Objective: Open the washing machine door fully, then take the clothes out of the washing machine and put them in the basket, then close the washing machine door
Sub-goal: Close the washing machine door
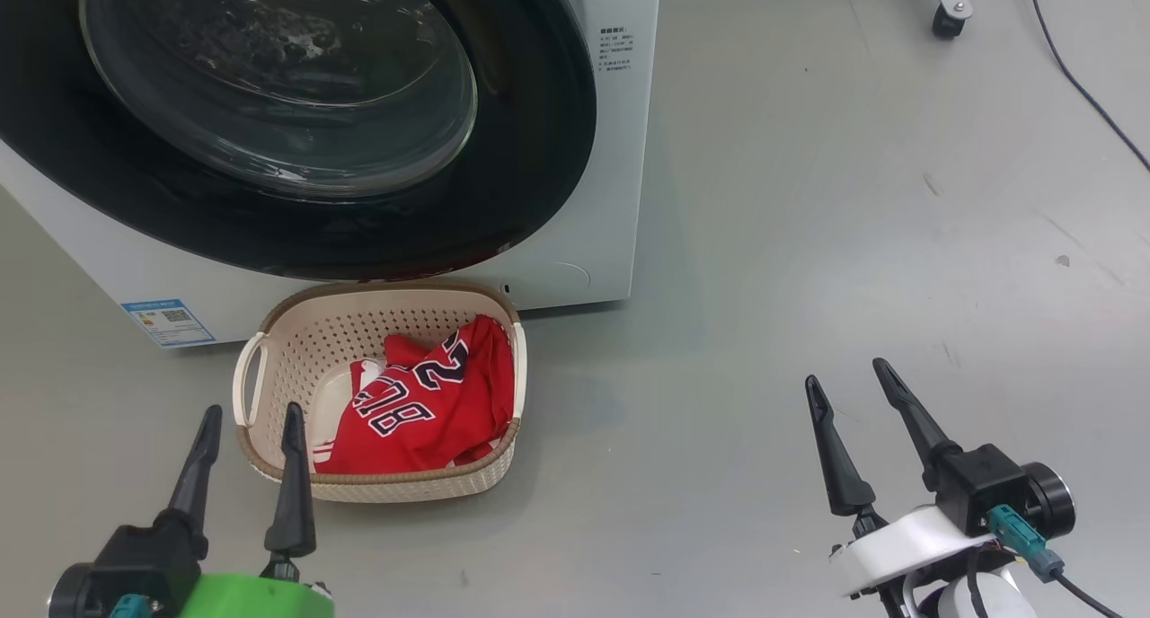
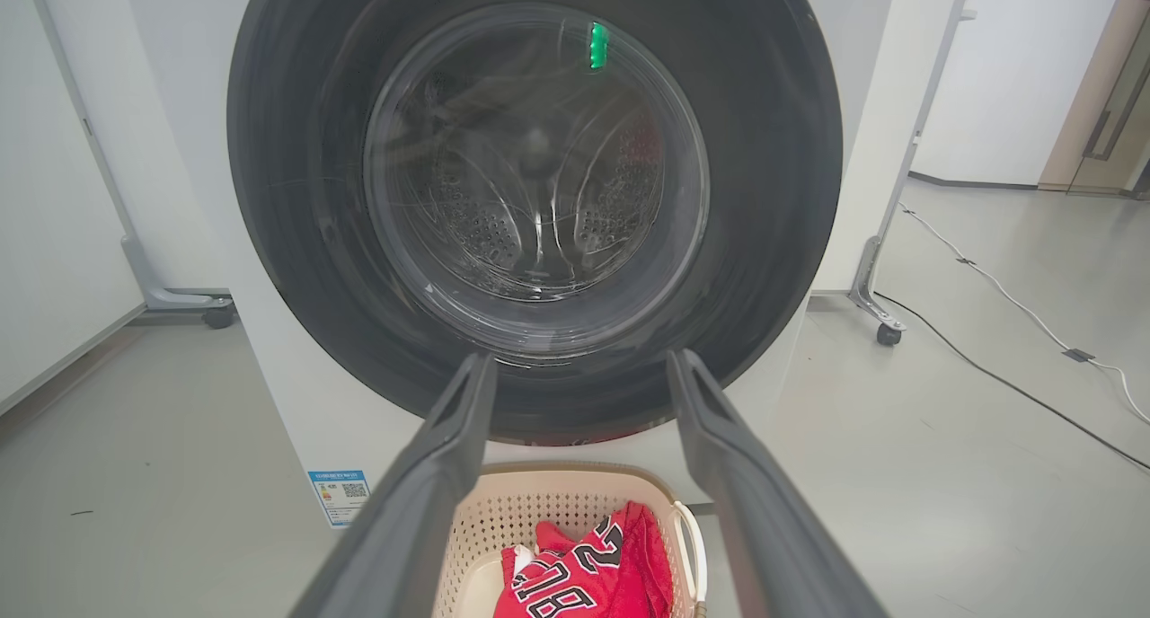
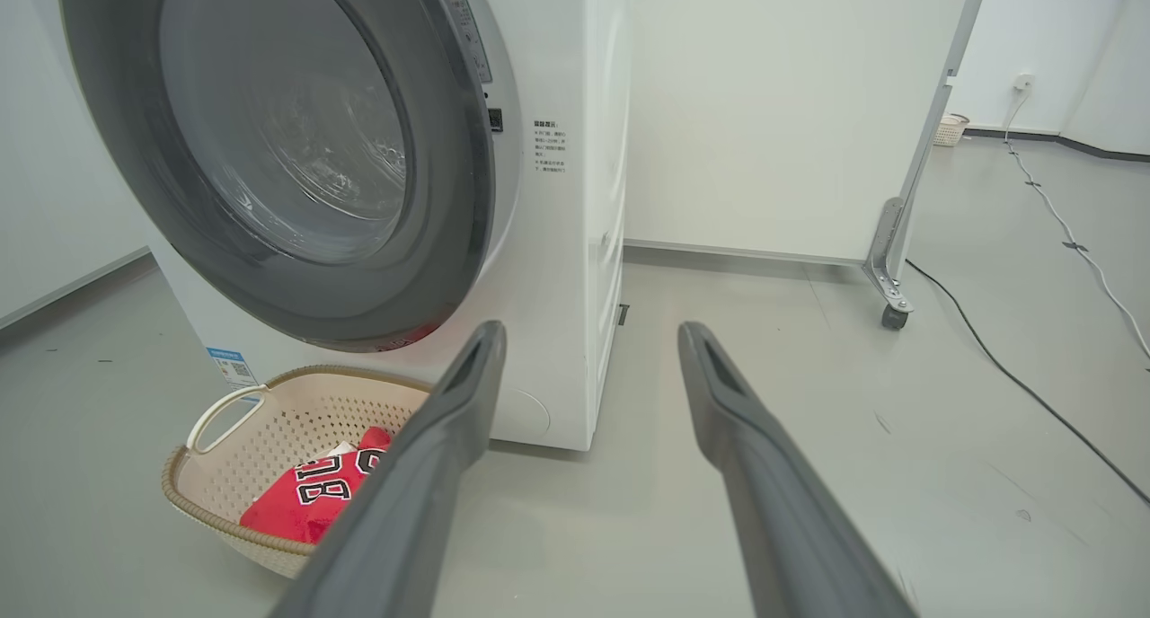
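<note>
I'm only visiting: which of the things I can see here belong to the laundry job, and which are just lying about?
Part of the job:
- washing machine
- washing machine door
- red clothes, lying in the basket
- basket

Just lying about:
- black cable on the floor
- wheeled stand foot
- small far basket by the wall

Red clothes [image 1: 422, 411] lie in the basket [image 1: 296, 344] before the washing machine [image 1: 615, 205].
</note>
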Available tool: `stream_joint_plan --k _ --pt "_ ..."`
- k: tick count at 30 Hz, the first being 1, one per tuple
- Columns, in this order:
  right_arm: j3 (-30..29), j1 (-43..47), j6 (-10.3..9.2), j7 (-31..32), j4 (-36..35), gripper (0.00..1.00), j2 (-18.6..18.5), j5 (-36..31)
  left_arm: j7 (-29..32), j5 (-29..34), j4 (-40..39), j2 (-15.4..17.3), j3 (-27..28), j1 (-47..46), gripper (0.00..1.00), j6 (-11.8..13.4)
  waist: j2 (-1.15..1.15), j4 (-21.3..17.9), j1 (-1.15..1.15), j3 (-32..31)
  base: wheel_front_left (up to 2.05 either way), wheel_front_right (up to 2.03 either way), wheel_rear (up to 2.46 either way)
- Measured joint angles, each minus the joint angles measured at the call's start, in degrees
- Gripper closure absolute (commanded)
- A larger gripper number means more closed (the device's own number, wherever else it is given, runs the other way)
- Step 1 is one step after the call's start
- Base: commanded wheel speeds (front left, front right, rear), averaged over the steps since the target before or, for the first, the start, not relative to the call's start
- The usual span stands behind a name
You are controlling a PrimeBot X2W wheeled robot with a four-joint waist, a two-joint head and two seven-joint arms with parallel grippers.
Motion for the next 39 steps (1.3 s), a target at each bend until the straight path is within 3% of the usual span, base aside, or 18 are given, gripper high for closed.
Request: stream_joint_plan --k 12,33,34,35,36,39 --pt "-0.1 1.2 -0.49 0.0 0.2 0.0 0.2 0.0 0.0 2.1 2.2 -2.6 -1.2 1.8 0.0 1.2 0.0 -0.3 0.0 -0.8 0.0 0.0 0.0" --pt "0.4 2.2 -0.51 0.0 0.2 0.0 0.4 0.0 0.0 3.9 3.5 -4.5 -0.7 2.6 0.0 1.8 0.0 0.2 0.0 -2.1 0.0 0.0 0.0" --pt "0.5 2.2 -0.49 0.0 0.2 0.21 0.4 0.0 0.0 4.0 3.5 -4.6 -0.6 2.6 0.0 1.8 0.0 0.2 0.0 -2.0 0.0 0.0 0.0" --pt "0.5 2.2 -0.49 0.0 0.2 0.7 0.4 0.1 0.0 4.2 3.5 -4.6 -0.6 2.6 0.0 1.8 0.0 0.2 0.0 -2.0 0.0 0.0 0.0" --pt "0.5 2.2 -0.48 0.0 0.2 1.0 0.4 0.3 0.0 4.5 3.6 -4.7 -0.6 2.6 0.0 1.8 0.0 0.2 0.0 -2.0 0.0 0.0 0.0" --pt "0.7 2.2 -0.46 0.0 0.3 1.0 0.5 0.6 0.0 4.6 3.6 -4.8 -0.5 2.6 0.0 1.8 0.0 0.3 0.0 -2.1 0.0 0.0 0.0"
